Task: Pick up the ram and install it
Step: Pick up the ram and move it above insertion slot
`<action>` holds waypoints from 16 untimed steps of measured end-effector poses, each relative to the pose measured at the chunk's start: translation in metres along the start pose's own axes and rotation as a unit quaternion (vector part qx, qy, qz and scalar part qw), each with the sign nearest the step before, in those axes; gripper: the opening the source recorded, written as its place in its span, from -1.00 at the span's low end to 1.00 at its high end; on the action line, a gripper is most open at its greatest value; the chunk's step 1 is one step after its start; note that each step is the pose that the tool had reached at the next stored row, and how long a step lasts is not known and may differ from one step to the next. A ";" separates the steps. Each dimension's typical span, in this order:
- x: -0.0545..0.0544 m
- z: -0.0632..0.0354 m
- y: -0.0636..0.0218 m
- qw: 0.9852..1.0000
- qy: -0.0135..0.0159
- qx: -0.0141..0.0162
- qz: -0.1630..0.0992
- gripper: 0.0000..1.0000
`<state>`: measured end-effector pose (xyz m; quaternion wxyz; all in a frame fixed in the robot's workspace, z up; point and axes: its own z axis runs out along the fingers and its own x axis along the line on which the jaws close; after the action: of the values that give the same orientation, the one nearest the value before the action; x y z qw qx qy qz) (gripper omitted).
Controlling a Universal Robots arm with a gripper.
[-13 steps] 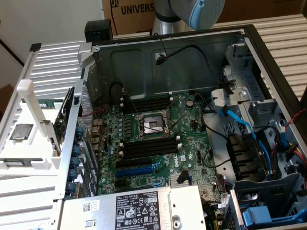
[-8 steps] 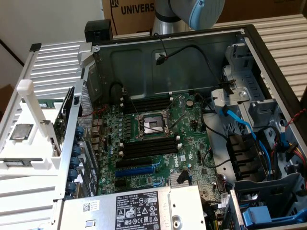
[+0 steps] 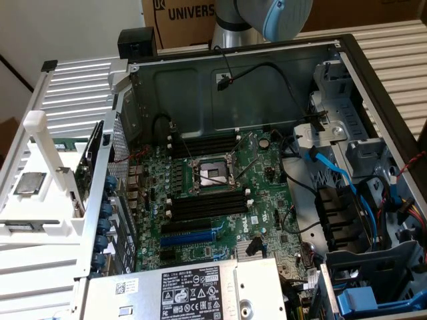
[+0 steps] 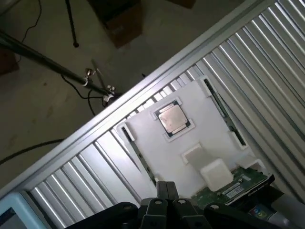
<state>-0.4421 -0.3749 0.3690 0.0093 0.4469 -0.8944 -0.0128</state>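
Note:
The ram [image 4: 229,191], a green stick with a pale sticker, stands at one edge of the white holder [image 4: 152,143] beside two white blocks. In the exterior view a green strip of the ram [image 3: 69,143] shows on the holder [image 3: 47,217], at the exterior view's left, outside the case. My gripper [image 4: 166,190] hovers above the holder, shut, with nothing between its dark fingers. It is apart from the ram. The black memory slots [image 3: 205,205] lie on the motherboard inside the open case.
A silver processor chip [image 4: 170,118] sits in the middle of the holder. The case walls [image 3: 240,73], the black cables [image 3: 293,193] and the blue cables [image 3: 333,175], the drive bay [image 3: 347,133] and the power supply [image 3: 193,290] crowd the motherboard. A ribbed metal table [image 4: 267,62] carries everything.

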 end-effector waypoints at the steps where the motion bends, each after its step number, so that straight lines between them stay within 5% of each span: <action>1: 0.000 0.0000 0.0000 1.000 0.000 0.000 -0.009 -0.80; 6: 0.000 0.0002 0.0000 0.998 0.001 0.002 -0.055 -0.80; 10: 0.000 0.0002 0.0000 0.995 -0.003 0.010 -0.100 -0.80; 11: 0.000 0.0002 0.0000 0.993 -0.006 0.015 -0.116 -0.80; 12: 0.000 0.0002 0.0000 0.992 -0.008 0.018 -0.125 -0.80; 16: 0.000 0.0003 0.0000 0.987 -0.009 0.022 -0.157 -0.80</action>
<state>-0.4421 -0.3748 0.3687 -0.0107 0.5821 -0.8130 0.0010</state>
